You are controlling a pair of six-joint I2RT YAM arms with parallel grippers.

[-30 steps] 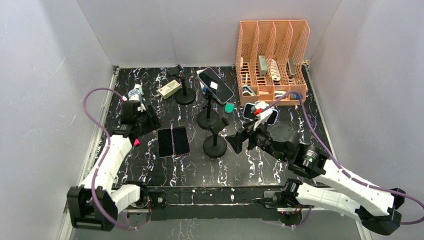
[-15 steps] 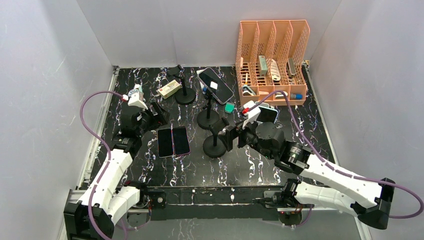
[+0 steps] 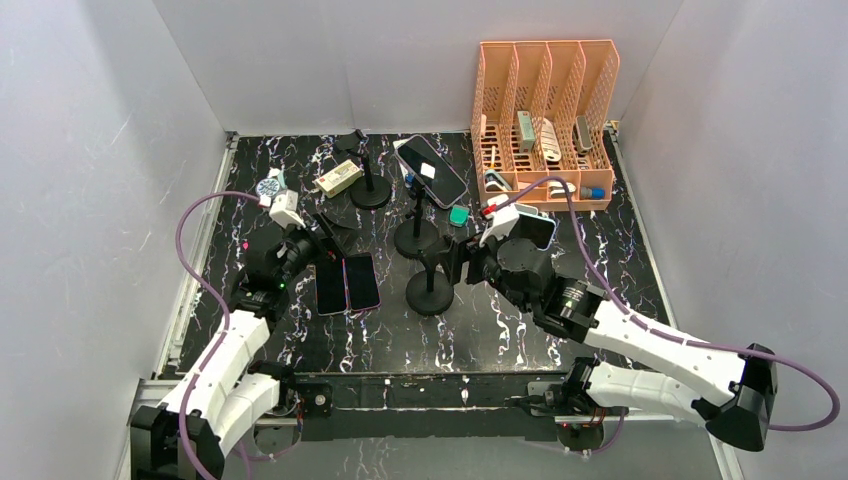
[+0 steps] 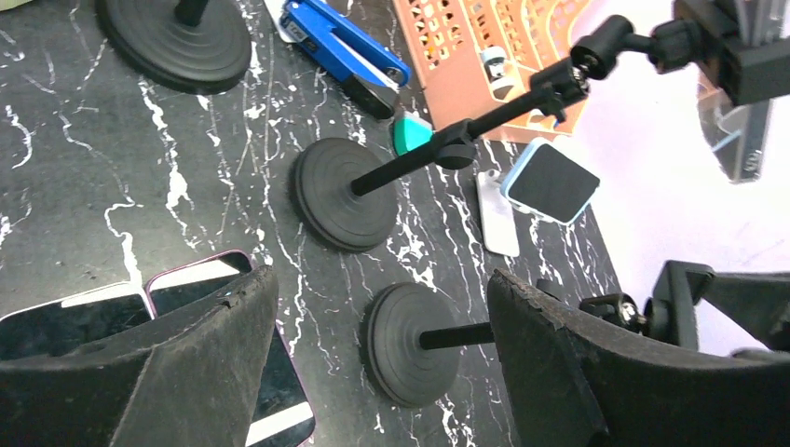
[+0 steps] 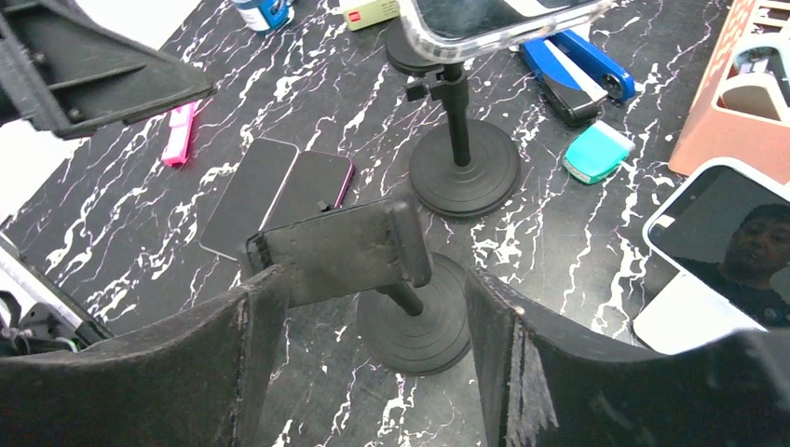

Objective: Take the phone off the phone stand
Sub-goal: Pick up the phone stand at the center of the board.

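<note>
A dark phone (image 3: 432,170) in a clear case sits tilted in the cradle of the middle phone stand (image 3: 417,238); the right wrist view shows it at the top (image 5: 503,19). In front of it, the near stand (image 3: 430,293) has an empty cradle (image 5: 340,250). My right gripper (image 3: 458,262) is at that empty cradle, open, its fingers either side of the stand's post (image 5: 373,277). My left gripper (image 3: 325,225) hangs open over the two flat phones (image 3: 345,283), holding nothing (image 4: 377,279).
A third empty stand (image 3: 371,190) is at the back. A phone in a light blue case (image 3: 535,228) lies by my right arm. The orange file rack (image 3: 545,110) is at back right. A blue stapler (image 5: 578,70), teal eraser (image 3: 458,215) and pink clip (image 5: 179,130) lie around.
My left gripper opened and swung right, up over the flat phones. My right arm moved left to the near stand's cradle, and its jaws have narrowed a little.
</note>
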